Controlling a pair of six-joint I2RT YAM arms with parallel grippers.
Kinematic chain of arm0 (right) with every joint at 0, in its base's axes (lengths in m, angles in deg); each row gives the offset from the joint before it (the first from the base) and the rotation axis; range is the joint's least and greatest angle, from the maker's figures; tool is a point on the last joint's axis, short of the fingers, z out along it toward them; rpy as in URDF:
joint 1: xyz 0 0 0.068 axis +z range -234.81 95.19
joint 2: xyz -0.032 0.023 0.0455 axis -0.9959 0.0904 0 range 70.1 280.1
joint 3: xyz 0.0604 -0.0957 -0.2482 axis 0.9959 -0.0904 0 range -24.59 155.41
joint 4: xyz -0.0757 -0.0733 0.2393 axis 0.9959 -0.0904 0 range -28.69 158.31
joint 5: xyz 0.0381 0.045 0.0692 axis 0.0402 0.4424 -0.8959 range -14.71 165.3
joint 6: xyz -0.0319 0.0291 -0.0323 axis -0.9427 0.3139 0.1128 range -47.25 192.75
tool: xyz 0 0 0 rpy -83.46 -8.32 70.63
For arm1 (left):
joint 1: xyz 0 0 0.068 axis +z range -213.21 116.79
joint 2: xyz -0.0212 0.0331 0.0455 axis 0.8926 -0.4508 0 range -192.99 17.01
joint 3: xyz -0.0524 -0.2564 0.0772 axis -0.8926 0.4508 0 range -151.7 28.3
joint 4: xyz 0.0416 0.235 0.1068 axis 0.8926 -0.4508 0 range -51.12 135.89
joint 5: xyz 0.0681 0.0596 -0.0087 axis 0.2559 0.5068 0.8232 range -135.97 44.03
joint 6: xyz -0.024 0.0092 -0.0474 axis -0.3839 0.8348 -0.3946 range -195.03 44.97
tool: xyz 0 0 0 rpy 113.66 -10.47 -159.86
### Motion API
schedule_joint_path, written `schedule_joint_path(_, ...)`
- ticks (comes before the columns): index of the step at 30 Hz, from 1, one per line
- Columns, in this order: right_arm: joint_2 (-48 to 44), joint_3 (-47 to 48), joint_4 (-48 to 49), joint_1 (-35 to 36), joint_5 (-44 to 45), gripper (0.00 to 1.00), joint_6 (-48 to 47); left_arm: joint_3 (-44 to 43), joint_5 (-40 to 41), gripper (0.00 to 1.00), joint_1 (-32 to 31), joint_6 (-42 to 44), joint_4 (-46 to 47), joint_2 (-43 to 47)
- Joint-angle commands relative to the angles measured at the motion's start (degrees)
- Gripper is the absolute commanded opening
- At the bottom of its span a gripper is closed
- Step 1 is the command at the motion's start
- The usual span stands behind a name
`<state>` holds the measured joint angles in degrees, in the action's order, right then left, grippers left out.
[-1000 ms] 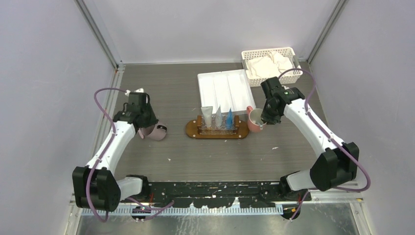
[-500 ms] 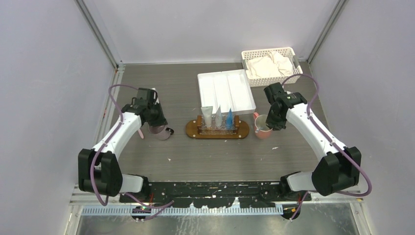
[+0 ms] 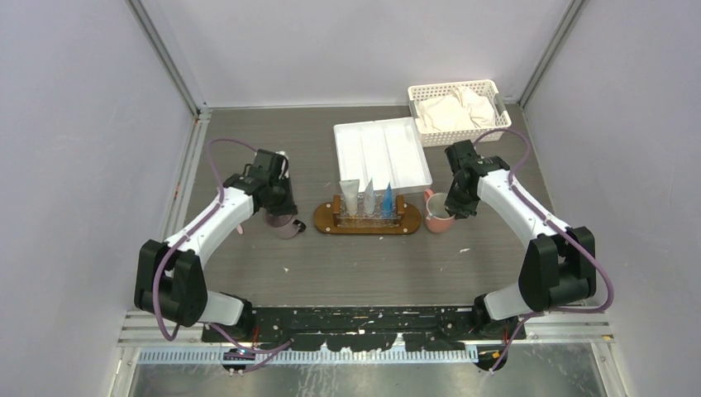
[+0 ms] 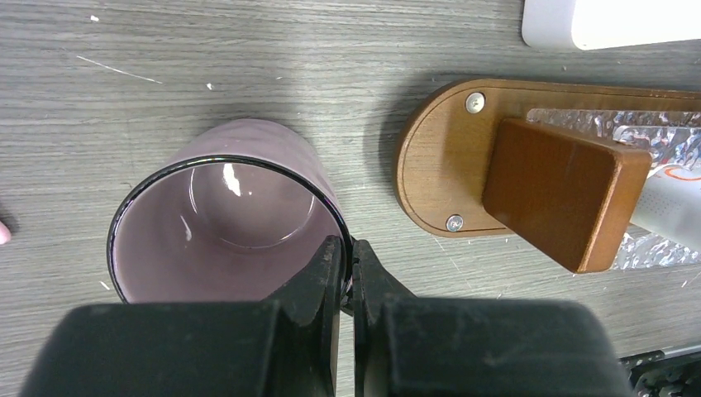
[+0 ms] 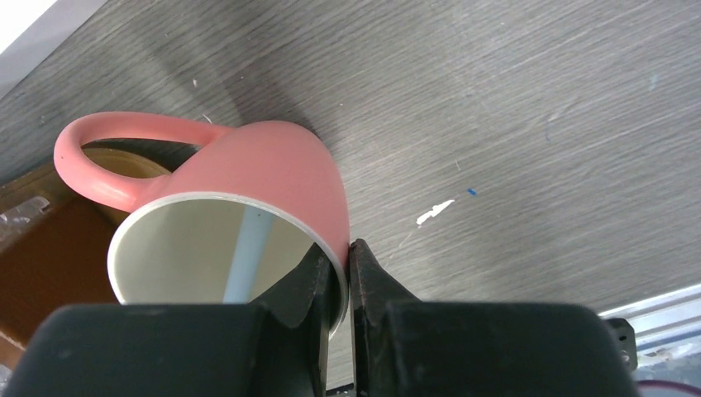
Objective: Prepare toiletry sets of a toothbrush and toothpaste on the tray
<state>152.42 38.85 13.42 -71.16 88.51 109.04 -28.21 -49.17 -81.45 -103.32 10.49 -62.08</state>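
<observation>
Table [image 3: 372,265]: L fingers [image 4: 318,281] clamp mauve cup [image 4: 223,219], R fingers [image 5: 302,289] pink mug [image 5: 273,169]; tubes [image 3: 369,197] on tray [image 3: 322,218].

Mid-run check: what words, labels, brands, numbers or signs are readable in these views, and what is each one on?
No text reads clearly in any view.
On the white toothpaste tube: an orange mark at the frame edge, cut off, unreadable.
On the toothpaste tubes seen from above: too small to tell any print.
On the purple cup, pink mug and wooden tray: no print visible.
</observation>
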Motion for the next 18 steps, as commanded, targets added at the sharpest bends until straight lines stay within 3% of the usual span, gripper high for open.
schedule_joint_path(1,1.36,-0.05,5.49,-0.72,-1.15,0.01,-0.31,-3.26,0.81,0.05,-0.74,-0.83,2.79,-0.75)
schedule_joint_path(14,1.85,0.29,5.59,-2.90,-1.31,0.01,-1.83,-6.90,2.81,0.06,-5.67,0.18,3.86,-6.59)
schedule_joint_path(16,1.92,0.08,5.67,-2.96,-1.58,0.03,-1.88,-6.75,2.77,0.10,-6.04,0.13,3.99,-6.70)
schedule_joint_path(18,1.72,-0.11,5.67,-3.15,-1.88,0.12,-2.06,-6.50,4.42,0.22,-6.51,-0.20,3.59,-6.19)
